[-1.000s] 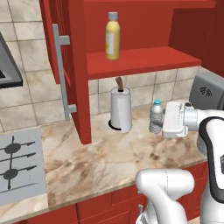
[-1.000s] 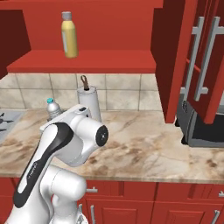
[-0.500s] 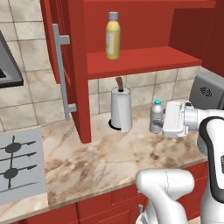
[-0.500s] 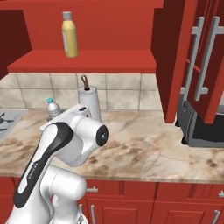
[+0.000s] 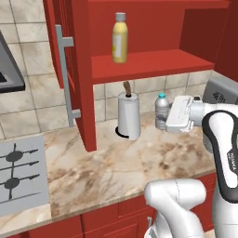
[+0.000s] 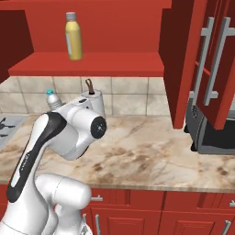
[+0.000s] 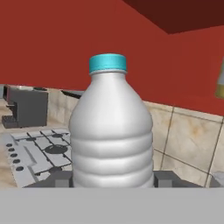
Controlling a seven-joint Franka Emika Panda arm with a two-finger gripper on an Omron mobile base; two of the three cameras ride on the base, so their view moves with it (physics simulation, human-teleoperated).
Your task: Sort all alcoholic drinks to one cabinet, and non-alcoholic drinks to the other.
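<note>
A clear water bottle (image 5: 161, 109) (image 6: 52, 98) (image 7: 111, 131) with a teal cap stands upright on the counter, right of the paper towel roll. My gripper (image 5: 163, 122) (image 7: 113, 180) is shut on its lower body, with a dark fingertip pressed against each side. A pale-yellow juice bottle (image 5: 119, 39) (image 6: 73, 36) stands on the red shelf (image 5: 153, 64) (image 6: 87, 64) of the open wall cabinet above. That cabinet's door (image 5: 59, 56) has one long silver handle. The other cabinet's open doors (image 6: 215, 59) carry two silver handles, seen at the right in the right base view.
A white paper towel roll on its holder (image 5: 128, 116) (image 6: 94, 103) stands against the tiled wall. The stove top (image 5: 18, 172) lies at the left, and a dark appliance (image 6: 215, 133) (image 5: 222, 92) sits at the counter's right end. A red upright (image 5: 86, 93) hangs above the counter.
</note>
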